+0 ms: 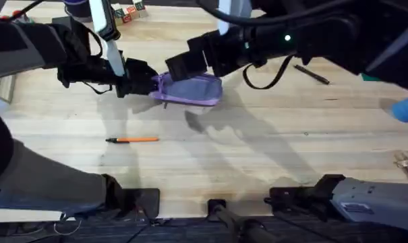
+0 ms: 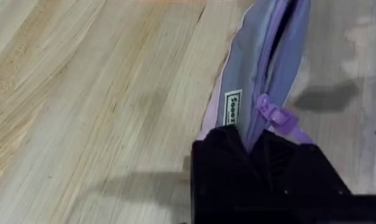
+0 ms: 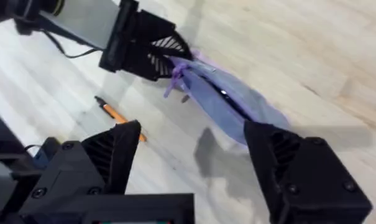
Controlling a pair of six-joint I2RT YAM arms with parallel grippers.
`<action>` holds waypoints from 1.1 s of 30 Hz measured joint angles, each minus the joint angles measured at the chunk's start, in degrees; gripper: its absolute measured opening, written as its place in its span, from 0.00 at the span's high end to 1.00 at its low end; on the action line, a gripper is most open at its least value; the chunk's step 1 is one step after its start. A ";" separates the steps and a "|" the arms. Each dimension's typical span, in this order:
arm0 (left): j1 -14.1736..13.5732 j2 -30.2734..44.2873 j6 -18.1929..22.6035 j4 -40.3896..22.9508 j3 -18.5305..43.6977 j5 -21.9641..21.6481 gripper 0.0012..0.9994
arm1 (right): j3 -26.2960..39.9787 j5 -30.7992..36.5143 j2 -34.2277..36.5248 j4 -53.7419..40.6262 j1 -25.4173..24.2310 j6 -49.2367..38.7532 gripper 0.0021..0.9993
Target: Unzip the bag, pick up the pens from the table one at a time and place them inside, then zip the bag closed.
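Orange pen (image 1: 132, 140) lying near, left gripper (image 1: 147, 84) pinching bag (image 1: 190, 90), right gripper (image 3: 194, 155) spread

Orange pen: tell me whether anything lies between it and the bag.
Nothing visible does. The orange pen lies alone on bare table, nearer the arm bases than the bag, which the left gripper holds by one end. The open right gripper hovers above the bag.

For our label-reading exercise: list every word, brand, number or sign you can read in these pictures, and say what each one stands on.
No text can be read with certainty.
Small white sewn label on the soft lavender-purple fabric pencil pouch, next to the left tool: dark letters, too blurred to read.
Small coloured blocks at the far edge of the light wooden plank table: any markings are too small to read.
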 joint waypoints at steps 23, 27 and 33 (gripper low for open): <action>0.00 -0.02 -0.26 0.19 0.00 2.14 0.01 | 0.14 7.01 -0.08 -1.12 -0.03 -1.21 0.00; 0.00 -0.40 -0.26 -1.92 0.02 2.06 0.01 | 0.14 10.47 -0.08 -2.06 -0.09 -1.56 0.00; 0.00 -8.00 -0.26 -8.89 0.04 -1.33 0.01 | 0.55 8.21 -0.08 -0.80 -0.09 -7.41 0.00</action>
